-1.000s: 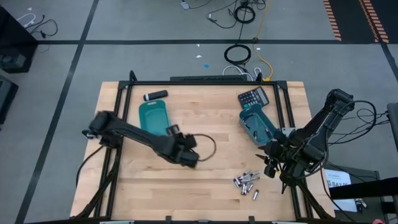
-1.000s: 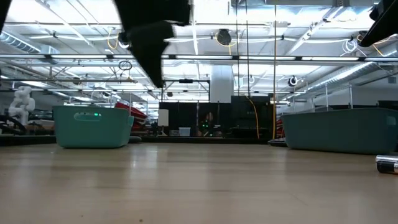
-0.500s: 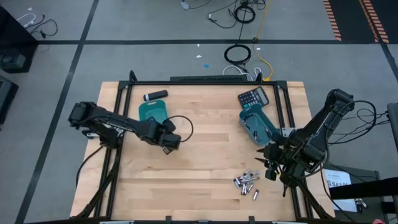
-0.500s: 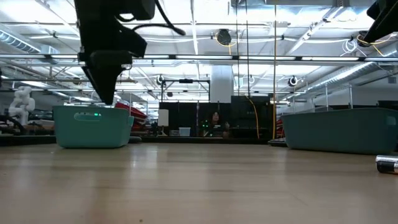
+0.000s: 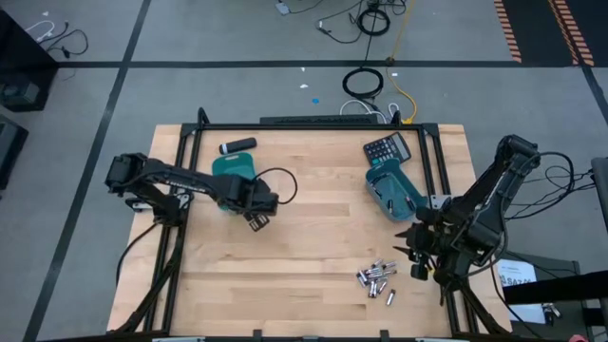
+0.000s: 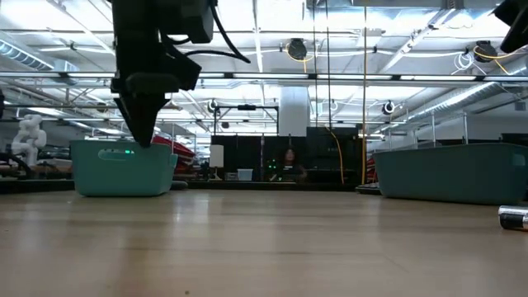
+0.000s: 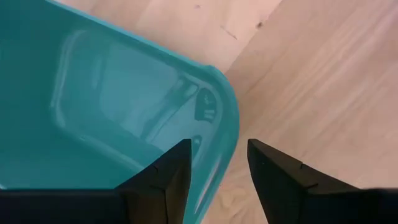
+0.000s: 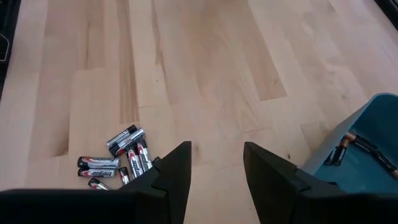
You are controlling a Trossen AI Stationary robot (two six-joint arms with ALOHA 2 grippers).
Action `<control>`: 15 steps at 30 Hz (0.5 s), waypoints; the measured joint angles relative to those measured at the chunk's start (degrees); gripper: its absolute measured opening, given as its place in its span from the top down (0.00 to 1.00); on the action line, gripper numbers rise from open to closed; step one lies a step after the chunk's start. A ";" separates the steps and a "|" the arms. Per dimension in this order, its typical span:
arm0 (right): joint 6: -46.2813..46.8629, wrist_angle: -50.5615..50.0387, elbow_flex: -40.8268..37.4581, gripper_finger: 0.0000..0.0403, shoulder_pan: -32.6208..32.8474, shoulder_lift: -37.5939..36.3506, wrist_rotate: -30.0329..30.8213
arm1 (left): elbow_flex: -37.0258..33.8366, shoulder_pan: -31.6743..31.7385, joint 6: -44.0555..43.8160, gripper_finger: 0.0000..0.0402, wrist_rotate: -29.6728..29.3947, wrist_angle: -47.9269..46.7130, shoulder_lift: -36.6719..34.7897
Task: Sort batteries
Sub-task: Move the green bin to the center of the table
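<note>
Several small silvery and dark batteries (image 5: pixel 377 277) lie in a loose pile on the wooden table near its front right; they also show in the right wrist view (image 8: pixel 121 163). One battery (image 6: pixel 513 217) shows at the low view's right edge. My left gripper (image 5: pixel 256 218) is open and empty above the near right corner of the left teal bin (image 5: pixel 233 177). In its wrist view (image 7: pixel 216 163) the fingers stand over the bin's rim (image 7: pixel 227 118). My right gripper (image 5: pixel 416 258) is open and empty (image 8: pixel 216 167), just right of the pile, near the right teal bin (image 5: pixel 391 195).
The right bin holds a few batteries (image 8: pixel 351 146). A dark calculator (image 5: pixel 387 148) lies behind it. A black cylinder with a white tip (image 5: pixel 237 145) lies behind the left bin. Bare wood stretches between the two bins.
My left gripper has gone from the table's middle toward the left and far edges, to the near right corner of the left bin, and has stayed there for the last half second. My right gripper has shifted a little toward the near edge.
</note>
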 joint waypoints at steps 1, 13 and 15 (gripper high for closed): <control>0.00 0.00 0.00 0.66 0.15 0.00 0.01 | 0.01 0.31 0.28 0.58 0.62 0.01 0.00; 0.22 0.44 0.00 0.66 2.01 0.09 1.36 | -1.38 1.67 2.03 0.58 7.61 3.86 2.11; 0.32 0.44 0.00 0.66 2.31 0.13 1.39 | -3.06 1.91 2.22 0.58 11.09 8.28 2.54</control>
